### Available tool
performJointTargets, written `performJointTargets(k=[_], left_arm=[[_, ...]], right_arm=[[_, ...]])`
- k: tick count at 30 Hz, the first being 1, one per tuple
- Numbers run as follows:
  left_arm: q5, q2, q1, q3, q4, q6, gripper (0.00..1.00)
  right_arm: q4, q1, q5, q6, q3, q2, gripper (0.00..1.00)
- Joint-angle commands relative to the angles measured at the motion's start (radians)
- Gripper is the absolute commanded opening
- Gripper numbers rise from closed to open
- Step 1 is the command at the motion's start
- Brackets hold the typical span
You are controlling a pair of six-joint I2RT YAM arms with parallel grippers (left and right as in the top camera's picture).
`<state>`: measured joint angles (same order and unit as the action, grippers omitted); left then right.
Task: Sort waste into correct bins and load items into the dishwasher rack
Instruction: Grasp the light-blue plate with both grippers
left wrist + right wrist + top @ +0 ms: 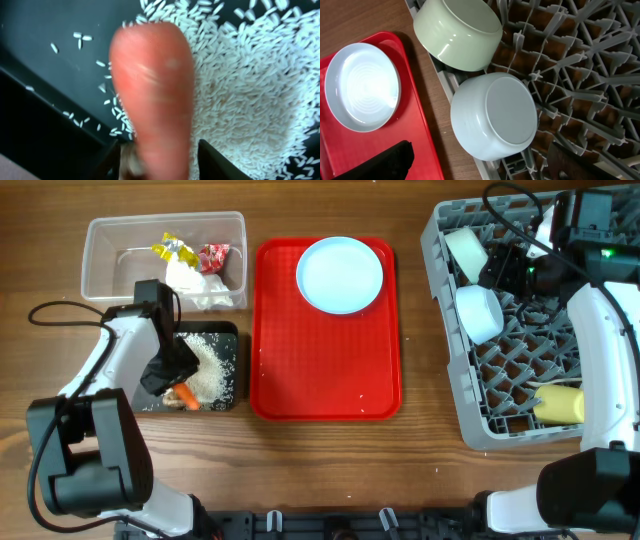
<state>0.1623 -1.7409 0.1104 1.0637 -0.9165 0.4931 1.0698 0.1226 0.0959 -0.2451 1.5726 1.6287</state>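
Sorting food waste | left gripper [168, 375], lower left, jaws astride orange carrot [152, 85] above black tray [45, 40] beside rice grains [240, 90] — jaws opening, not firmly gripped | next, likely: leave carrot there, then plate [340, 273] — upper centre.

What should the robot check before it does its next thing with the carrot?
1. Carrot is over the black tray: ok.
2. Left tool has a firm grip on the carrot: not ok; its fingers are opening on either side of it.
3. Rice is piled in the black tray: ok.
4. Plate is in the rack: not ok; it lies on the red tray.
5. Right tool is open and empty: ok.
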Motion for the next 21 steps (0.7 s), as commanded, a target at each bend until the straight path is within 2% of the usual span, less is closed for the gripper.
performJointTargets(k=[1,3,5,8,11,13,16,21], left_arm=[[-0.005,0.005,0.004,-0.006,0.016,0.021,0.67],[-0.005,0.005,0.004,-0.006,0.015,0.019,0.7],[-0.051,0.008,0.004,0.027,-0.028,-0.037,0.69],[-0.084,0.02,-0.012,0.207,-0.217,-0.143,0.64],[-0.096,0.05,-0.092,0.431,-0.357,-0.214,0.66],[-0.121,0.067,-0.199,0.52,-0.307,-0.232,0.72],[-0.143,0.045,-0.346,0.52,-0.143,-0.232,0.86],[-0.143,-0.095,-0.521,0.52,0.047,-0.228,0.89]], right_arm=[[0.005,0.004,-0.01,0.01,0.003,0.0,0.88],[0.005,0.004,-0.01,0.01,0.003,0.0,0.87],[0.004,0.004,-0.01,0.01,0.003,0.0,0.88],[0.0,0.004,-0.01,0.01,0.003,0.0,0.88],[0.001,0.004,-0.01,0.01,0.003,0.0,0.88],[0.001,0.004,-0.01,0.009,0.003,0.0,0.88],[0.005,0.004,0.005,0.01,0.003,0.0,0.88],[-0.081,-0.032,0.174,0.009,-0.05,0.001,0.89]])
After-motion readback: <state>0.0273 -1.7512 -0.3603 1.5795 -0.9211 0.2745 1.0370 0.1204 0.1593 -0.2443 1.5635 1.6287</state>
